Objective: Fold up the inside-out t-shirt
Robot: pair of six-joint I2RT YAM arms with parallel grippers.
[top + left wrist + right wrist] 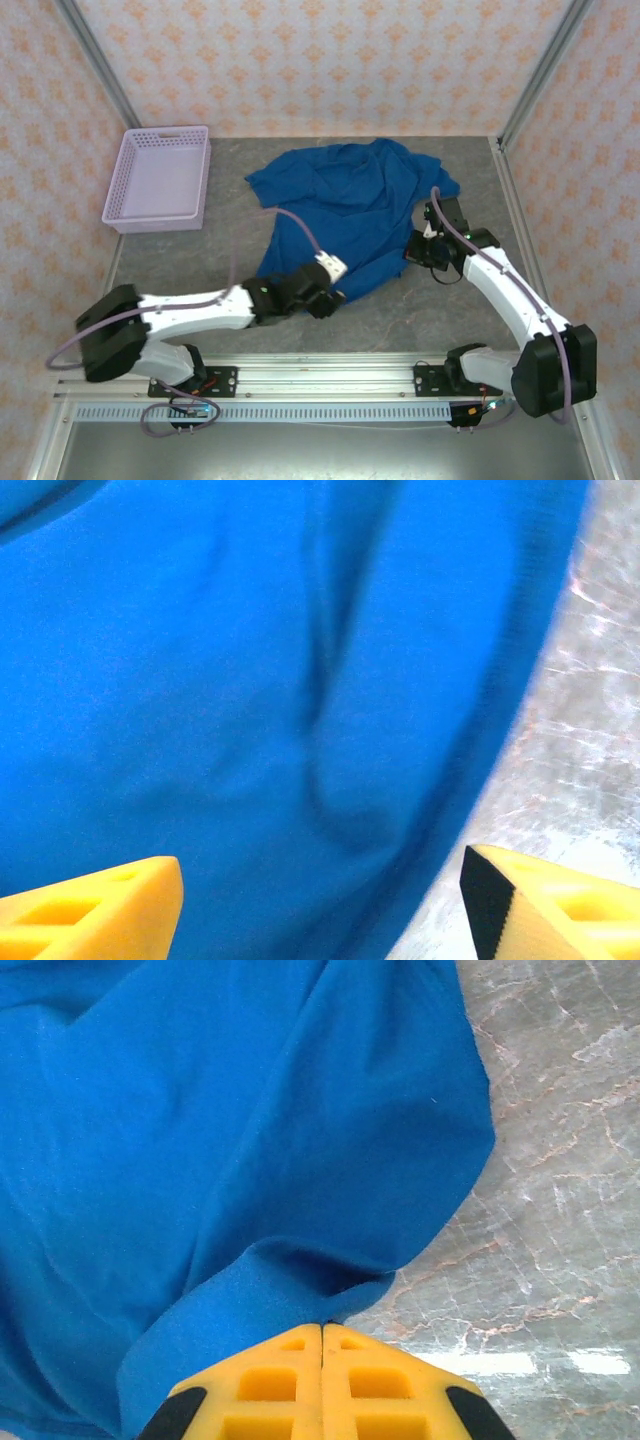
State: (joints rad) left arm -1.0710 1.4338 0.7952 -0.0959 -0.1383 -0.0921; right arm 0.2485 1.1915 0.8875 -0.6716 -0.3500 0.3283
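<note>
The inside-out t-shirt (345, 205) lies crumpled in a royal-blue heap on the middle of the grey table. My left gripper (327, 298) is at the shirt's near hem. In the left wrist view its yellow fingers (95, 910) stand wide apart, open over the blue cloth (250, 680), with the hem's edge running between them. My right gripper (422, 246) is at the shirt's right edge. In the right wrist view its jaws (322, 1345) are pressed together, shut on a fold of the shirt's edge (270, 1290).
A lavender mesh basket (160, 175) stands at the back left, apart from the shirt. Bare marbled tabletop (400, 315) lies in front of the shirt and to its right (560, 1190). Patterned walls and metal posts close in the back and sides.
</note>
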